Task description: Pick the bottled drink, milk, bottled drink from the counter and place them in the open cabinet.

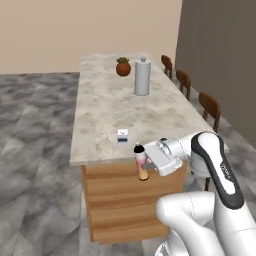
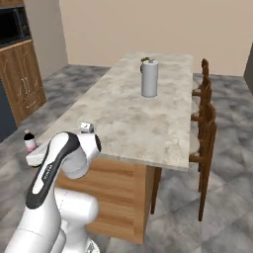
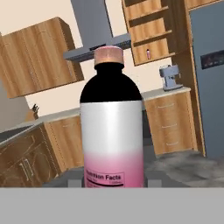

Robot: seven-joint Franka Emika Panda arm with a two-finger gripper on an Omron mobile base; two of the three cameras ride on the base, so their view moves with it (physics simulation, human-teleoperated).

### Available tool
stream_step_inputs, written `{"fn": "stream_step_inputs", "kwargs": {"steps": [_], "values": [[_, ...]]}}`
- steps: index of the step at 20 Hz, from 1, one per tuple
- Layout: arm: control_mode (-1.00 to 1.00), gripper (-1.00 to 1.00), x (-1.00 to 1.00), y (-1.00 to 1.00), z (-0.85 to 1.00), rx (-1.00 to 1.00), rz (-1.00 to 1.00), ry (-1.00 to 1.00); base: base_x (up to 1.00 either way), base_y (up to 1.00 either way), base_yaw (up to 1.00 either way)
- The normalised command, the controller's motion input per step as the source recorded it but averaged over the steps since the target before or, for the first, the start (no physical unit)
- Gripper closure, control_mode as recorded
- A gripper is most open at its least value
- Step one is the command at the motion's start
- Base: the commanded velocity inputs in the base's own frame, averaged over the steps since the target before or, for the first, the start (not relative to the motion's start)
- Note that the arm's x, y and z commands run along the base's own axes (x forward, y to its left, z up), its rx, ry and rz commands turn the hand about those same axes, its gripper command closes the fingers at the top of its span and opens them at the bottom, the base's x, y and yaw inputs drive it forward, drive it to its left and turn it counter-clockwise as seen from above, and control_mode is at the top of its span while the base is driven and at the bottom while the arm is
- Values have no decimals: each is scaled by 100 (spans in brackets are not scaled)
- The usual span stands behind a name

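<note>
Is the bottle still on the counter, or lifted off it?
Lifted off. The tool holds the bottle upright in the air, past the counter's near edge.

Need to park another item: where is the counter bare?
The counter is bare between the milk and the grey canister, and along its left edge. Crowded only at the far end, where the potted plant stands beside the canister.

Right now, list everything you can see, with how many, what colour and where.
bottled drink: one in the grip, pink label, held off the counter's near edge; another small one on the open cabinet shelf
milk: one, white and blue, near counter end
counter: one, beige marble
canister: one, grey, far end
potted plant: one, reddish-brown pot, far end
chairs: three, brown, along the side
hood: one, grey
gripper: one, white, shut on the bottle
</note>
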Motion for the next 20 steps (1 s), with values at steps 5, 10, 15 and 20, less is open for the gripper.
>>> {"fn": "stream_step_inputs", "kwargs": {"steps": [5,10,15,20], "values": [[100,100,0,0,0,0,0,0,-50,0,55],[100,100,0,0,0,0,0,0,-50,0,59],[100,100,0,0,0,0,0,0,-42,0,67],[100,100,0,0,0,0,0,0,-37,0,69]]}}
